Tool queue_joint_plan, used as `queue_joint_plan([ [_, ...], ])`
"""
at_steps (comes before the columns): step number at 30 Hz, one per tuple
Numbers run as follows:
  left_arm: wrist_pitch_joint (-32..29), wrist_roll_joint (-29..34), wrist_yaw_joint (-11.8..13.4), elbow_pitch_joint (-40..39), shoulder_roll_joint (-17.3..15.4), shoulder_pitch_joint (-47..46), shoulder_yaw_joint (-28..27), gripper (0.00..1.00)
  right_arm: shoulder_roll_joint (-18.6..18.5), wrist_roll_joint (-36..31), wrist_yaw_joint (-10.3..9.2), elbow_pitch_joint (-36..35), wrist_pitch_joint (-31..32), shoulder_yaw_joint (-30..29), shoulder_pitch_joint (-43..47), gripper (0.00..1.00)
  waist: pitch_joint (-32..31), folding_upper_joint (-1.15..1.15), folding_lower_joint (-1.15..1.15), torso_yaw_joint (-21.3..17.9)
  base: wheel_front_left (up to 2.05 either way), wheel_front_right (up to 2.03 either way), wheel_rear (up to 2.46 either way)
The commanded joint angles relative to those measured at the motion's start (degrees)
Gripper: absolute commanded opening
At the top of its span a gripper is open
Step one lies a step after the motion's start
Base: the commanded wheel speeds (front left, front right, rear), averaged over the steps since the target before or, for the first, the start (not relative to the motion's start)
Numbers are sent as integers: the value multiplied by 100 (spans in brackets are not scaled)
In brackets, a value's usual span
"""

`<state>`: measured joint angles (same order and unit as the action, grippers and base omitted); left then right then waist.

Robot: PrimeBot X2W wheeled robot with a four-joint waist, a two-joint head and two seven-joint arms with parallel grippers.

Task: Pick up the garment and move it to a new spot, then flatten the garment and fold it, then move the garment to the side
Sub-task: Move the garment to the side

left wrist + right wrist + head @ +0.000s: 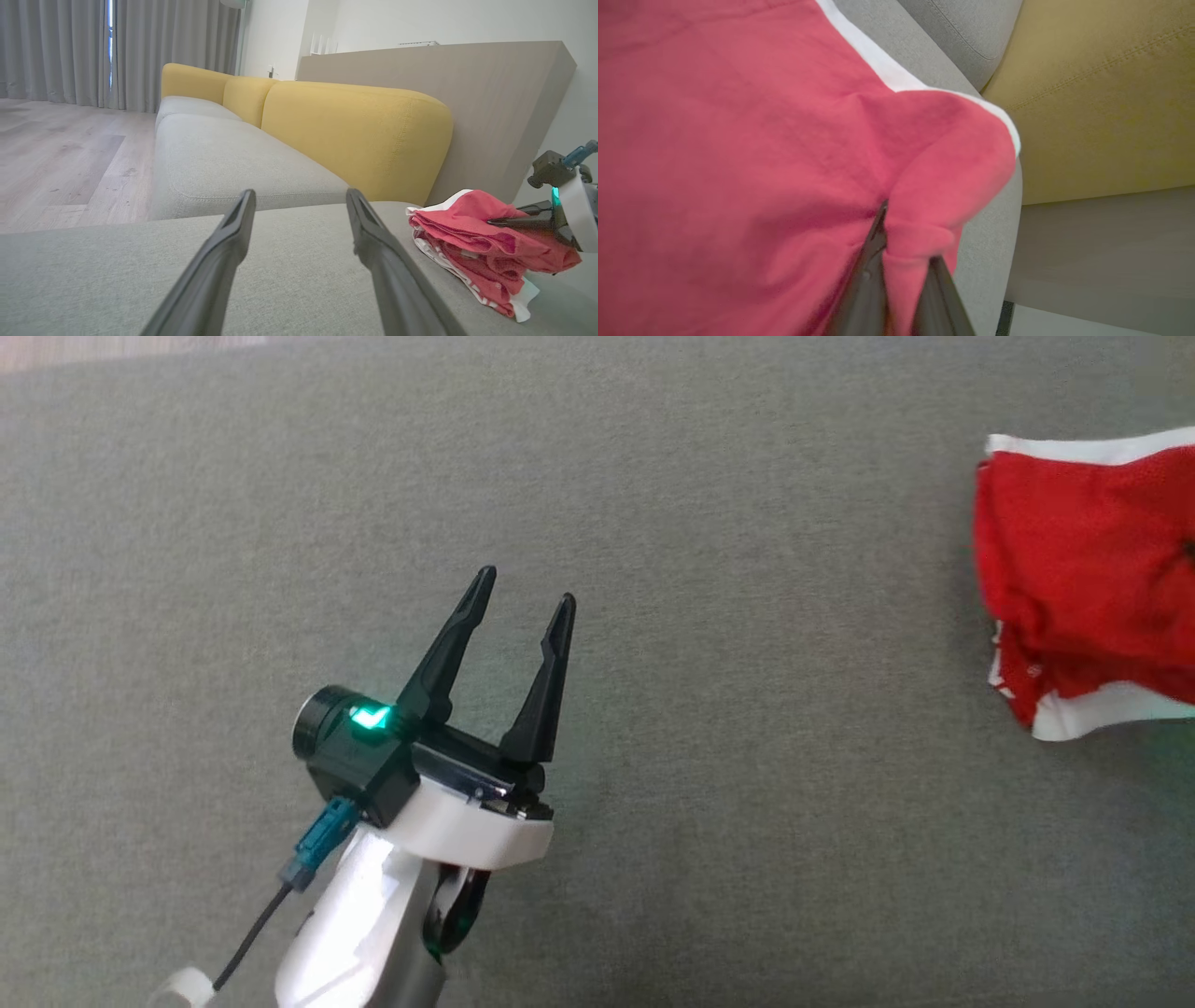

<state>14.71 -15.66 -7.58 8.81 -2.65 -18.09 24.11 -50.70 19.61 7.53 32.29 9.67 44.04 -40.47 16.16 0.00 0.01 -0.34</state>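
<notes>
over the grey seat (pixel 653 728), at the lower left of the head view, the left gripper (pixel 526 586) is fully spread, with nothing between its two dark fingers. the fingers point up and slightly right in that view. its white forearm (pixel 373 915) enters from the bottom edge. a green lamp (pixel 369 716) is lit on the wrist housing, and a blue connector (pixel 322 845) with a black cable sits at its side. in the left wrist view both fingers run low over the seat fabric, parallel to it.

the garment (pixel 1083 569), red with white trim, lies bunched in folds on the seat at the right edge of the head view, well apart from the left gripper.

the right gripper (pixel 493 222) comes in from the right of the left wrist view, fingers roughly level, with its tips on the top layer of the garment. in the right wrist view its fingers are closed on a fold of red cloth, which rises into a ridge at the pinch.

the seat is grey woven cloth, and a second grey cushion continues the row. yellow backrests (pixel 355 135) line the far side. a pale wood panel (pixel 490 93) stands behind the garment end. beyond the seat lie a light plank floor (pixel 56 154), grey curtains (pixel 56 46) and a white wall (pixel 420 18).
</notes>
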Motion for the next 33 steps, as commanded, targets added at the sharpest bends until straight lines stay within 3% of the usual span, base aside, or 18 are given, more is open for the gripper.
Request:
queue_joint_plan([
  [1,29,-33,16,-170,-22,-197,-167,100,-292,10,-4,-44,-6,-7,-67,0,76,0,-1,76,0,0,0],
  [8,29,-28,12,-145,-22,-247,-196,100,-406,-217,-4,279,116,60,-230,0,202,0,-1,223,0,0,0],
  [24,29,6,10,-121,-22,-157,-280,100,-32,-386,-4,519,432,-651,75,0,146,0,-1,213,0,0,0],
  [25,29,5,9,-115,-22,-147,-282,100,0,-377,-4,497,441,-729,104,44,122,0,-1,205,0,0,0],
  [26,29,3,9,-109,-22,-134,-285,100,35,-362,-4,480,457,-814,136,100,95,0,-1,197,0,0,0],
  [33,29,-4,9,-44,-22,23,-355,100,349,-354,-4,204,572,-1390,286,100,-258,0,-1,114,0,0,0],
])
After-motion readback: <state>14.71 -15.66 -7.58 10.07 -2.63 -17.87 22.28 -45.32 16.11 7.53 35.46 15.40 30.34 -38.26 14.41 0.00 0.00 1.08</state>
